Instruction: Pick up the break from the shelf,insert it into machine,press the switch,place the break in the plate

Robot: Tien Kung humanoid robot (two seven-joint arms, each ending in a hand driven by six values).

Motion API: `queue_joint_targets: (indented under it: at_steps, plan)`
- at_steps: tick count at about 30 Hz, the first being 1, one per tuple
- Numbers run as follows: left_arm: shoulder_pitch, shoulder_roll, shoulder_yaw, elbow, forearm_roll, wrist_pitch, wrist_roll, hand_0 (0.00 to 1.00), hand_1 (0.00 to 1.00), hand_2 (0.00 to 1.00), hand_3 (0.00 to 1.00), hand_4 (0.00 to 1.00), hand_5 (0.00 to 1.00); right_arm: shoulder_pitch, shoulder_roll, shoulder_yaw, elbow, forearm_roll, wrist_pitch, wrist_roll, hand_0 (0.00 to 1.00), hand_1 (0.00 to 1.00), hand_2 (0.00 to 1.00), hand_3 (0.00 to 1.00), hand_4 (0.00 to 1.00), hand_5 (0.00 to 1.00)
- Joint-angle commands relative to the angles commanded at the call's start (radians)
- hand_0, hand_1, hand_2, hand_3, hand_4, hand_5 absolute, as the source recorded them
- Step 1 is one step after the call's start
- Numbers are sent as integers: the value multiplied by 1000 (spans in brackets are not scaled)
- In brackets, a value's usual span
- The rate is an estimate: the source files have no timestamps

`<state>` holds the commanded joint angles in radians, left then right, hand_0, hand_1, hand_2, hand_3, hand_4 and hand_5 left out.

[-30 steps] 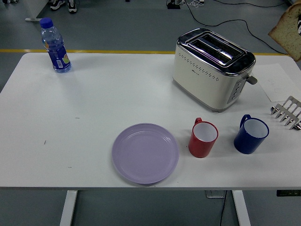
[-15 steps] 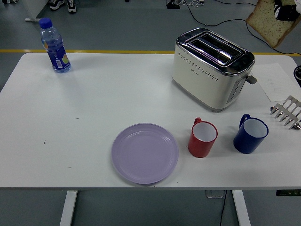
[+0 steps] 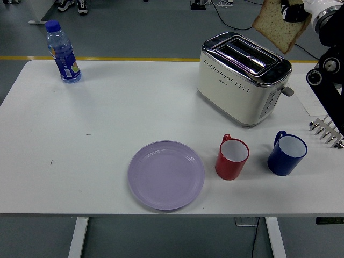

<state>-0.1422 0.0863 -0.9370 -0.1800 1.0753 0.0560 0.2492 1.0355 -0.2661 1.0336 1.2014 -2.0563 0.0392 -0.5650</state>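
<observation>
A slice of bread point(image 3: 277, 24) hangs in the air above and just right of the toaster point(image 3: 242, 78), clamped in the right hand point(image 3: 294, 11). The toaster's slots are empty. The purple plate point(image 3: 166, 174) sits near the tabletop's point(image 3: 107, 118) front edge.

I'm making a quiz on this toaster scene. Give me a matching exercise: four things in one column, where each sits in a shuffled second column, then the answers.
Things:
1. bread slice
2. water bottle
3. purple plate
4. blue mug

Places:
A. far left corner of the table
B. near edge, left of the red mug
C. held in the right hand, above the toaster
D. right of the red mug

Pairs: 1-C, 2-A, 3-B, 4-D
</observation>
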Motion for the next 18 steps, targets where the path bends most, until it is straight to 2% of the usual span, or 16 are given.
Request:
queue_joint_targets:
  at_steps: [14,18]
  plan:
    - [-2,1,-5,0,8,-1,3,683,692,674,561,289,829,25,77,-26,-69,12,-12,-1,210,178,318,430,452,2]
    - [-4,1,-7,0,9,-1,4,683,692,674,561,289,829,31,111,-18,-103,9,-18,-1,210,178,318,430,452,2]
